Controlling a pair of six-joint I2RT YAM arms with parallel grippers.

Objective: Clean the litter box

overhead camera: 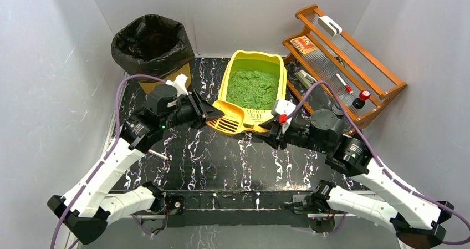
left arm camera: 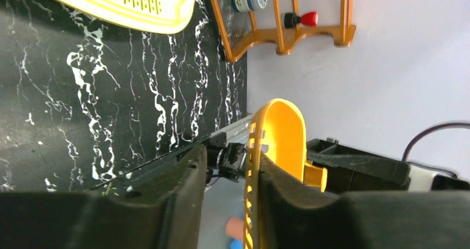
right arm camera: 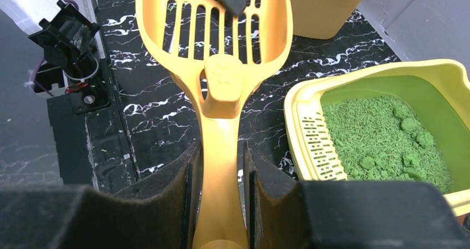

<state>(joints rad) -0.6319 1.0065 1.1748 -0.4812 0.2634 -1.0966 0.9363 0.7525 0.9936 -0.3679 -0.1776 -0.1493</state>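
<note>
the right end effector point(right arm camera: 221, 149) has its jaws closed onto the handle of the orange scoop point(right arm camera: 221, 82), a pad flat on each side. the scoop's long axis runs straight out ahead of it, slotted head farthest away. the left end effector point(left arm camera: 230, 157) meets that head from the opposite side. its jaws are only a little apart, and the head's rim lies against one pad with a gap showing at the other, so it does not look like a firm hold.

the litter box point(right arm camera: 313, 143) sits on the surface point(overhead camera: 221, 160) off to the right of the right end effector and a little ahead, near but not touching. its grate end is the closest part. its long axis lies roughly crosswise to the scoop's. so the scoop head probably has to swing round to the right to reach the green litter point(right arm camera: 382, 132). the right arm looks slightly nearer the box and has the handle, so the move seems to fall to it.

counted: one litter box, one scoop, one bag-lined bin point(overhead camera: 152, 44) beyond the left end effector, one wooden rack point(overhead camera: 343, 60). the litter holds several clumps, too blurred together to count.
</note>
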